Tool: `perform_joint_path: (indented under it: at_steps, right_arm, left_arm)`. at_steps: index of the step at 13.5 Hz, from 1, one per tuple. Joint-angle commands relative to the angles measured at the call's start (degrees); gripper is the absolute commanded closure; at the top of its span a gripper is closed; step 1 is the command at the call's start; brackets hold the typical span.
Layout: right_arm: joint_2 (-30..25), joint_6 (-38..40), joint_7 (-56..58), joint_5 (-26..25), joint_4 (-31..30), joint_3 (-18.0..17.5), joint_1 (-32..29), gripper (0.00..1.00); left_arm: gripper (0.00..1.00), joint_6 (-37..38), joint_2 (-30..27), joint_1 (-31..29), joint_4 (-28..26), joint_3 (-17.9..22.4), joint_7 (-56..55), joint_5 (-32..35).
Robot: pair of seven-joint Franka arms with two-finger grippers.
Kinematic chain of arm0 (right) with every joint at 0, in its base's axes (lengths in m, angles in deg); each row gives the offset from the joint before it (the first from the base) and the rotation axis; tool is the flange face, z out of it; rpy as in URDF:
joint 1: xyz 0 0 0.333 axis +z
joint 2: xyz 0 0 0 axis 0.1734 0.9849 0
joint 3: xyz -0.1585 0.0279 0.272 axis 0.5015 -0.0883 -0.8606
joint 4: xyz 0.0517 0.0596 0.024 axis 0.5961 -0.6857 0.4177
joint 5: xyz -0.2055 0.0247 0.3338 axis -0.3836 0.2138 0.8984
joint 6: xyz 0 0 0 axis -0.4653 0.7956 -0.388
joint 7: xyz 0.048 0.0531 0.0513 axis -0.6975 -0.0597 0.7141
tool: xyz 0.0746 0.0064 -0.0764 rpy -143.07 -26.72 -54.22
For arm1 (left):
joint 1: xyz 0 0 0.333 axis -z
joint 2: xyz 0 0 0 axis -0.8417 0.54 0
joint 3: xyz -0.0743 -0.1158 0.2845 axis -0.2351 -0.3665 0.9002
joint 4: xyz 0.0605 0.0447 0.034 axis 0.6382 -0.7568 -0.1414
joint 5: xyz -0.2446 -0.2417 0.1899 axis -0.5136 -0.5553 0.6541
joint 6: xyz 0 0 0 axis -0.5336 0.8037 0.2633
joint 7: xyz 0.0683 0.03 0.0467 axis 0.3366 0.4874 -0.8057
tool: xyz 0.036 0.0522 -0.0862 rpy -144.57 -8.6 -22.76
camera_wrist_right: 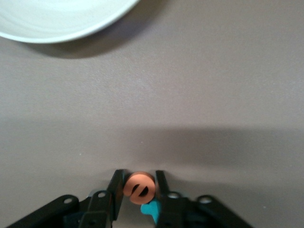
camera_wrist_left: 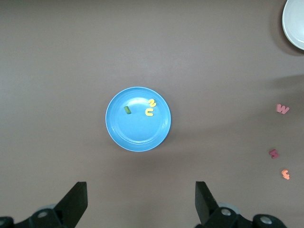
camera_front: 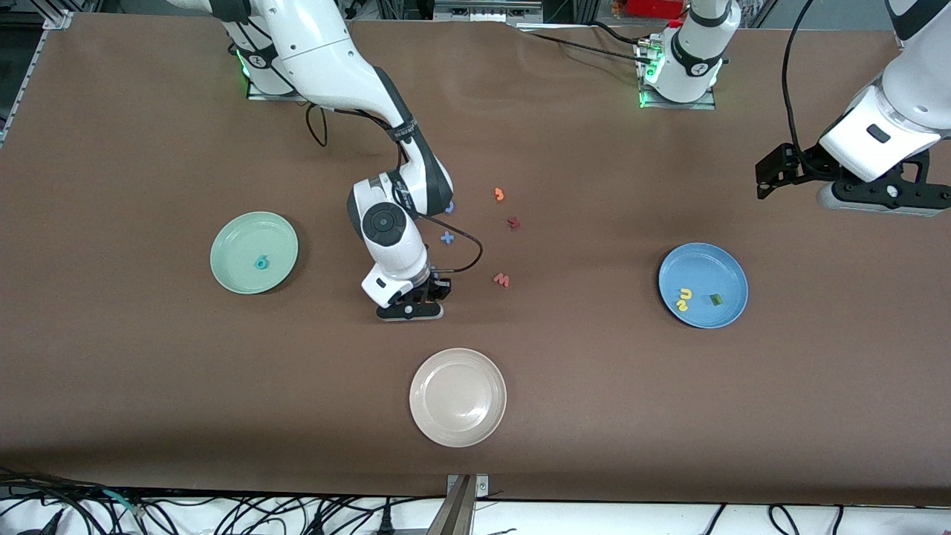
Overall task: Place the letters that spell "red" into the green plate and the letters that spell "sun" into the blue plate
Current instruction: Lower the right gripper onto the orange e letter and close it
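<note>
My right gripper (camera_front: 411,310) is down at the table's middle, between the blue cross piece and the cream plate. In the right wrist view its fingers press both sides of the orange "e" (camera_wrist_right: 139,188), so my right gripper (camera_wrist_right: 138,175) is shut on it. A teal letter (camera_wrist_right: 151,209) lies against the "e", partly hidden by a finger. The green plate (camera_front: 230,245), toward the right arm's end, holds a teal looped "d" (camera_front: 261,262). The blue plate (camera_front: 698,264) holds two yellow letters (camera_front: 683,299) and a green one (camera_front: 715,299). My left gripper (camera_front: 869,200) waits open, high over the left arm's end.
A cream plate (camera_front: 458,397) lies nearer the front camera than my right gripper. A pink "w" (camera_front: 502,280), a dark red piece (camera_front: 513,222), an orange piece (camera_front: 499,195) and a blue cross (camera_front: 446,238) lie loose mid-table. Another blue piece (camera_front: 450,207) peeks out beside the right arm.
</note>
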Motion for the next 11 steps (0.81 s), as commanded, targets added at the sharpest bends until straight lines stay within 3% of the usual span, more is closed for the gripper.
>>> perform_joint_path:
  at_steps: [1, 6, 8, 11]
  right_arm:
    - [1.0, -0.1, -0.7, 0.8, -0.4, 0.2, 0.4, 0.89]
    - [0.3, 0.8, -0.8, 0.8, -0.3, 0.3, 0.4, 0.91]
    - [-1.7, 4.8, -0.7, 0.7, 0.3, 1.0, 0.0, 0.91]
    - [-6.0, 14.8, 0.8, 0.7, 1.2, 5.2, -0.3, 0.91]
  left_arm:
    - [0.0, 1.4, -0.2, 0.0, 1.1, -0.2, 0.5, -1.4]
    - [0.0, 2.7, -0.2, -0.2, 1.2, -1.2, 0.6, -1.0]
    - [0.0, 2.7, -0.2, -0.4, 1.2, -1.1, 0.6, -1.1]
    - [0.0, 2.7, -0.2, -0.4, 1.2, -1.2, 0.6, -1.0]
